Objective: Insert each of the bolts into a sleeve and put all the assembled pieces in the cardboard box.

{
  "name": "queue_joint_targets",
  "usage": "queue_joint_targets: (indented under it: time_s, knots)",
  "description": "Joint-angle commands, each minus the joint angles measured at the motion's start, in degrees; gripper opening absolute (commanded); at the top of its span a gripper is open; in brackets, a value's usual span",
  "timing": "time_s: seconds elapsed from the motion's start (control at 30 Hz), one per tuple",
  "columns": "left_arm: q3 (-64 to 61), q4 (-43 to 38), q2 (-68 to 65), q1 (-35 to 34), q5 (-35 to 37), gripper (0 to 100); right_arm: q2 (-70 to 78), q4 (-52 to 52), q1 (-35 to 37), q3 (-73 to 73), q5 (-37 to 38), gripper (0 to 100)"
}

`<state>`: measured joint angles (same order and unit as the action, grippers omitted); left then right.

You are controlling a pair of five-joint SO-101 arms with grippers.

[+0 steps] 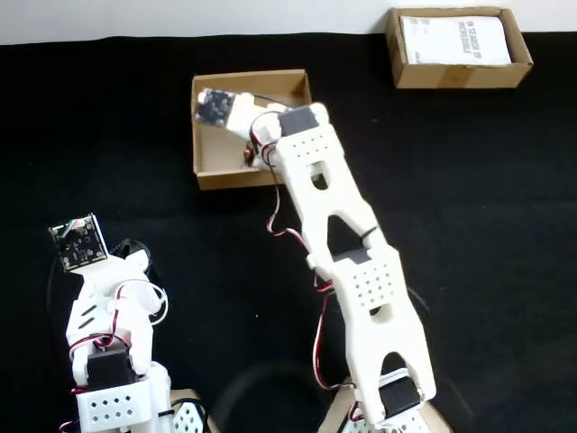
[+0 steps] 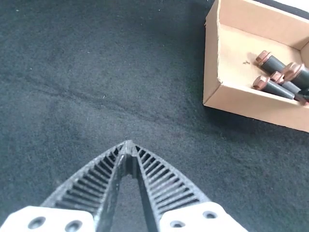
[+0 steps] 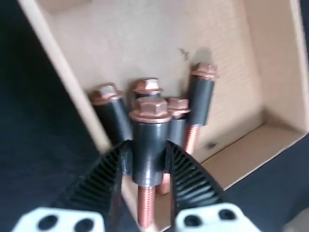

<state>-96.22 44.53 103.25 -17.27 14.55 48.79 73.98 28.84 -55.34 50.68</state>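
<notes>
Black ribbed fingers (image 3: 101, 181) of the right gripper (image 3: 147, 157) are on either side of a black cylindrical sleeve with a copper hex-head bolt through it (image 3: 148, 140). The bolt head stands out past the fingertips, and the threaded shank shows between the fingers nearer the wrist. This piece is inside the open brown cardboard box (image 3: 270, 58), close to one side wall.

Four more bolt-and-sleeve pieces (image 3: 202, 96) lie bunched just beyond it on the floor of the box, near the same wall.

From above, the white right arm (image 1: 334, 216) stretches across the black cloth (image 1: 469, 225) to the box.

The left gripper (image 2: 128, 145) has its jaws together, tips touching, with nothing between them. It hangs over bare cloth, outside the box and apart from its corner.

A second cardboard box holding a white printed sheet (image 1: 455, 72) sits well apart from the first box.
</notes>
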Motion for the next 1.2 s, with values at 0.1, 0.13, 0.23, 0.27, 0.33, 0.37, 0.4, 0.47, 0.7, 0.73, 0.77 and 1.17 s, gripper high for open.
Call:
queue_joint_targets:
  time_s: [0.1, 0.13, 0.23, 0.27, 0.33, 0.37, 0.4, 0.47, 0.7, 0.73, 0.77, 1.17]
  knots:
    - [-0.9, 0.0, 0.5, 0.9, 0.1, 1, -4.6, 12.5, 0.5, -11.3, -8.3, 19.2]
    - [-0.9, 0.0, 0.5, 0.9, 0.1, 1, -4.8, 13.6, 0.5, -12.6, -8.4, 19.2]
    - [-0.9, 0.0, 0.5, 0.9, 0.1, 1, -4.9, 17.2, 0.0, -18.4, -8.5, 19.1]
    - [-0.9, 0.0, 0.5, 0.9, 0.1, 1, -4.9, 18.7, -0.3, -20.5, -8.5, 19.1]
    - [-0.9, 0.0, 0.5, 0.9, 0.1, 1, -4.9, 23.3, -0.6, -25.0, -8.6, 19.1]
    - [-0.9, 0.0, 0.4, 0.9, 0.1, 1, -4.9, 26.5, -0.6, -27.8, -8.7, 19.1]
    - [-0.9, 0.0, 0.4, 0.9, 0.1, 1, -4.9, 27.6, -0.6, -30.4, -9.3, 19.1]
    - [-0.9, 0.0, 0.4, 0.9, 0.1, 1, -5.1, 27.1, -1.5, -37.0, -15.2, 19.0]
    - [-0.9, 0.4, 0.4, 0.9, 0.1, 1, -12.9, 27.2, -3.7, -45.3, -26.5, 4.1]
    - [-0.9, 0.4, 0.4, 0.9, 0.1, 1, -15.0, 27.2, -3.6, -45.0, -28.3, 0.3]
    - [-0.9, 0.4, 0.4, 0.9, 0.1, 1, -17.1, 27.2, -3.6, -45.0, -30.1, 0.8]
    - [-0.9, 0.4, 0.4, 0.9, 0.1, 1, -44.8, 27.4, -4.0, -34.8, -33.9, 0.6]
